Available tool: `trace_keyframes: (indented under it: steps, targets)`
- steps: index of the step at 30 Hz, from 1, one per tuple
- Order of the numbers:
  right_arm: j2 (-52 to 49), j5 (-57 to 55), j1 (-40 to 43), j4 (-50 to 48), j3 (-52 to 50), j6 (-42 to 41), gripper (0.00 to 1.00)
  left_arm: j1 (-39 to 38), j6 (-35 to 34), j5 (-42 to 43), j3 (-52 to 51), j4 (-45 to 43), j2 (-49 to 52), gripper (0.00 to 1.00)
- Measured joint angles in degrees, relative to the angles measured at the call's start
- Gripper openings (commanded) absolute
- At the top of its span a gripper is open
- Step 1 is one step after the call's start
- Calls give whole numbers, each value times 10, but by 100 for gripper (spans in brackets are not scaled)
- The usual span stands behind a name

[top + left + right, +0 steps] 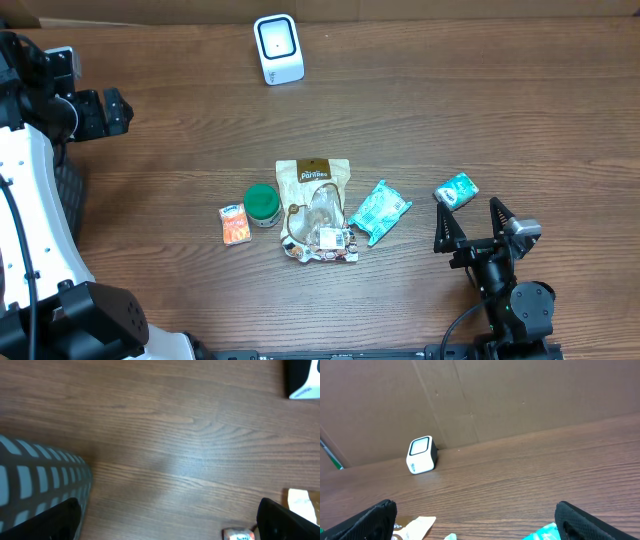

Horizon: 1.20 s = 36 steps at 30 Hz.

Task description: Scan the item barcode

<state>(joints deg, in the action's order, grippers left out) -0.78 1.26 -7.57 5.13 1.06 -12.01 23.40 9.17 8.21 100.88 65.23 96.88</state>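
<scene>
The white, box-shaped scanner point(278, 49) stands at the far edge of the wood-grain counter point(480, 100), well apart from my left jaws at the far-left side and my right jaws at the near-right, both released and spread wide. Six items lie mid-counter: two crinkled foil packs, namely a small teal packet point(456, 190) just beyond my right jaws and a larger teal packet point(379, 211). The other four are one brown pouch point(314, 178), one clear bag point(320, 238) overlapping its near end, one green-lidded jar point(262, 203) and one orange packet point(235, 224).

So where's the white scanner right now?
In the overhead view the scanner stands alone at the table's far edge, left of centre, well beyond the brown snack bag.
</scene>
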Motion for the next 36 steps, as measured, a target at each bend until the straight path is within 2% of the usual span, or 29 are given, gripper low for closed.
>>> trace_keyframes:
  steps: [14,20,27,36]
  targets:
    - [0,1,0,-4,0,0,100,0,0,4,0,9,0,100]
    - [-3,27,0,24,20,0,100,0,0,4,0,9,0,100]
    - [-94,35,0,120,187,0,100,0,0,6,0,10,0,100]
    - [-343,38,0,338,472,1,100,0,0,8,0,9,0,99]
